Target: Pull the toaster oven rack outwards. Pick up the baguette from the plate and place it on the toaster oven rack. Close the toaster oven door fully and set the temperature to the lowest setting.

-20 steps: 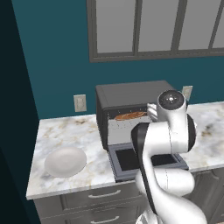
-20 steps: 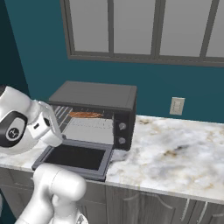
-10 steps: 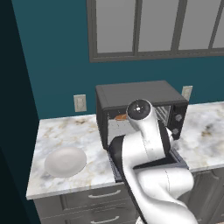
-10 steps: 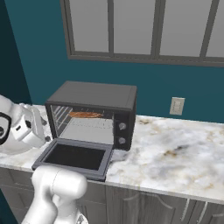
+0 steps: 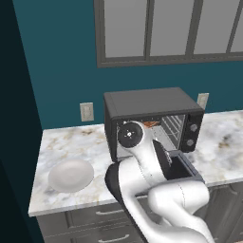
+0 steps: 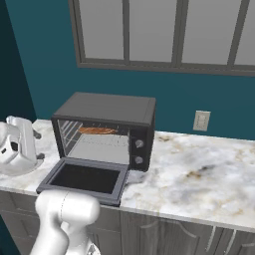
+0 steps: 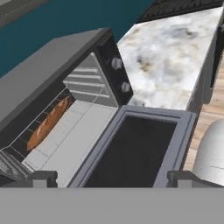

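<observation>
- Though my own forearm blocks much of the left base view, my claw (image 7: 111, 177) is plain from the hand camera: the two dark fingertips (image 7: 42, 177) stand wide apart and hold nothing, with the toaster oven door (image 7: 135, 146) lying between and beyond them
- That door is dropped flat, its dark glass pane facing up inside a grey frame; its near edge is cut off by the bottom of the hand view
- Just past the door's hinge lies the toaster oven rack (image 7: 72, 131), a thin wire grid inside the cavity; how far it sits outward I cannot judge
- The baguette (image 7: 48, 120) lies along the back of the rack, golden-brown; from the right base view it is a thin orange strip (image 6: 98, 130), and from the left base view a small sliver (image 5: 150, 124) peeps past my arm
- The toaster oven (image 6: 107, 127) stands on the marble counter (image 6: 199, 174); two round knobs (image 6: 139, 143) show on its right panel, and any markings around them are too small to read
- The plate (image 5: 71, 174) sits well apart to the oven's left, white and bare, near the counter's front edge
- Behind, wall outlets (image 5: 87, 111) sit on the teal wall (image 5: 57, 57), one partly hidden by the oven's corner
- Farthest up, a grey-framed window (image 6: 164, 35) is cut off by the top edge; no writing or brand is legible anywhere
</observation>
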### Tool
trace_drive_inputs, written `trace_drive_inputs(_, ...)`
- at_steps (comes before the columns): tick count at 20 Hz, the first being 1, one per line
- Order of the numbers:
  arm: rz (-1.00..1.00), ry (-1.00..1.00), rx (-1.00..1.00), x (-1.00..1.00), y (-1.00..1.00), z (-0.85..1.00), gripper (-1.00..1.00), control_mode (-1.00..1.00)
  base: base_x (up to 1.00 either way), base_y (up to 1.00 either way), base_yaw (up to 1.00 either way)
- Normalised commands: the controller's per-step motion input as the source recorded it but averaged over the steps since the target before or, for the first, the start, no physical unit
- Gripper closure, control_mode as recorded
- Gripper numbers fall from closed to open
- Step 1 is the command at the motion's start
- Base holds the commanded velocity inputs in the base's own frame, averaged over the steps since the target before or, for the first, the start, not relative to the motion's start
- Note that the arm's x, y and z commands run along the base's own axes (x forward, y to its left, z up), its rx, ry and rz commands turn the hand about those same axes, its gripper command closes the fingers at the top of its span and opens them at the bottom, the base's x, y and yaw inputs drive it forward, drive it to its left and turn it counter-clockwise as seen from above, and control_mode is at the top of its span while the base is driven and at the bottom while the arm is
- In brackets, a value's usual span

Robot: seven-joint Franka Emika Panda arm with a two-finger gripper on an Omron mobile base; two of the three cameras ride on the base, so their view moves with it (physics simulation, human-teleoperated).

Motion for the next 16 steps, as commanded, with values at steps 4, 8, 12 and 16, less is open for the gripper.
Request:
trace_drive_inputs(4,-0.05,-0.07,0.0,0.0,0.43,-0.09,-1.0,-1.0,0.0,0.0,0.0)
trace_drive_inputs(8,-0.08,0.0,0.0,0.0,0.41,-0.05,-1.0,-1.0,0.0,0.0,0.0)
trace_drive_inputs(12,-0.1,0.0,0.01,0.0,0.34,-0.06,-1.0,-1.0,0.0,0.0,0.0)
trace_drive_inputs(16,-0.1,0.0,0.04,0.0,0.22,-0.12,-1.0,-1.0,0.0,0.0,0.0)
